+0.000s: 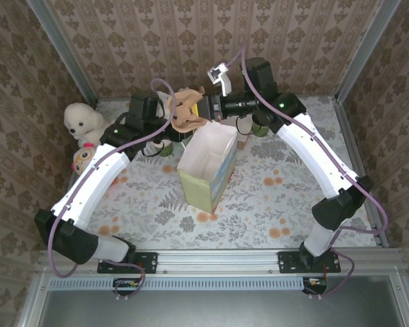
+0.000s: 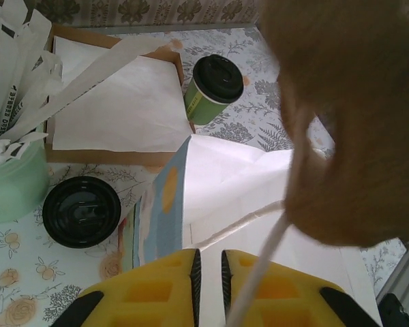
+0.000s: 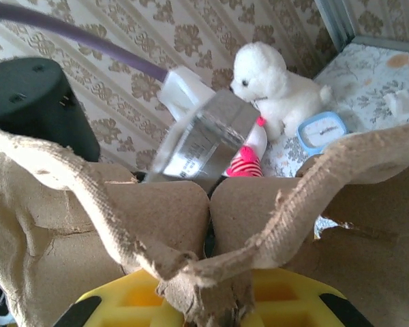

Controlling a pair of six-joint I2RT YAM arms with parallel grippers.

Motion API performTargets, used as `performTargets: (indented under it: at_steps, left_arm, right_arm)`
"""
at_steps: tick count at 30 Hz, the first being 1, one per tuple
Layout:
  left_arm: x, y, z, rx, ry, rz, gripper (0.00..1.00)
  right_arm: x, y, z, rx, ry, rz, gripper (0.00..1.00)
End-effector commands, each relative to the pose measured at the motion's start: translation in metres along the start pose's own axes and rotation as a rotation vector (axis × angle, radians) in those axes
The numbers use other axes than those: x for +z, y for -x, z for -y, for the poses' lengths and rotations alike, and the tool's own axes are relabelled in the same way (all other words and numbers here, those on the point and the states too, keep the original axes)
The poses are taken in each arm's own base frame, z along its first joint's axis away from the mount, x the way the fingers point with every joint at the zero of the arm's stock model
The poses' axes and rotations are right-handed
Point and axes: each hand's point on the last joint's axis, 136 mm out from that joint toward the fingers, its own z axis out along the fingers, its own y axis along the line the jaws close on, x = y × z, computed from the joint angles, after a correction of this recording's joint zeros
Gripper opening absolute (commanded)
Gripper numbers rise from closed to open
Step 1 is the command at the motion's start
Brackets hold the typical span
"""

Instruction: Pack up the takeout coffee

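Observation:
The takeout coffee, a dark-green cup under a black lid, stands upright on the table beyond the paper bag. In the left wrist view my left gripper sits at the bag's white rim, its yellow fingers drawn almost together on the bag's wall, and a white cord handle crosses the right finger. The bag stands open-topped mid-table. My right gripper is shut on a brown cardboard cup carrier, held above and behind the bag. The carrier hides the fingertips of the right gripper.
A loose black lid lies left of the bag, by a mint cup of wrapped stirrers. A cardboard tray of napkins sits behind them. A white plush dog, a second toy and a blue clock occupy the back left.

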Motion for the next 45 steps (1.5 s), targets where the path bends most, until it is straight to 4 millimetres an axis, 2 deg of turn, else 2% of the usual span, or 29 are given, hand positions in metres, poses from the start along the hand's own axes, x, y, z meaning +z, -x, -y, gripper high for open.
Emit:
performTargets:
  at_steps: [1,2,12,16,20,25,28,32,36,40,45]
  left_arm:
    - [-0.012,0.006,0.005,0.002,-0.015,0.032,0.03]
    - [-0.013,0.005,0.003,-0.003,-0.002,0.034,0.00]
    - [-0.020,0.006,-0.011,-0.073,0.031,0.055,0.00]
    - [-0.023,0.008,-0.012,-0.078,0.025,0.074,0.00]
    - [-0.024,0.010,-0.003,-0.057,-0.021,0.072,0.00]
    - [-0.020,0.015,0.005,-0.047,-0.070,0.072,0.00]
    - [-0.011,0.021,0.015,-0.043,-0.137,0.043,0.00]
    - [0.008,0.022,0.037,-0.005,-0.234,-0.022,0.00]
    - [0.023,0.019,0.050,0.003,-0.292,-0.075,0.00]
    - [0.033,0.020,0.052,-0.011,-0.316,-0.097,0.00]
    - [0.031,0.018,0.057,-0.001,-0.346,-0.100,0.00]
  right_arm:
    - [0.002,-0.014,-0.006,-0.007,0.038,-0.067,0.18]
    - [0.004,-0.017,-0.005,-0.004,0.042,-0.082,0.18]
    - [0.008,-0.067,0.015,0.085,0.018,-0.233,0.19]
    - [0.005,-0.086,0.033,0.104,-0.062,-0.272,0.19]
    - [-0.003,-0.106,0.051,0.121,-0.171,-0.333,0.18]
    - [-0.018,-0.127,0.046,0.141,-0.246,-0.370,0.18]
    - [-0.032,-0.140,0.045,0.199,-0.323,-0.381,0.18]
    - [-0.050,-0.165,0.057,0.280,-0.522,-0.394,0.18]
    - [-0.051,-0.169,0.064,0.303,-0.655,-0.366,0.18]
    - [-0.049,-0.168,0.085,0.272,-0.793,-0.355,0.18]
    - [-0.039,-0.162,0.099,0.252,-0.864,-0.356,0.17]
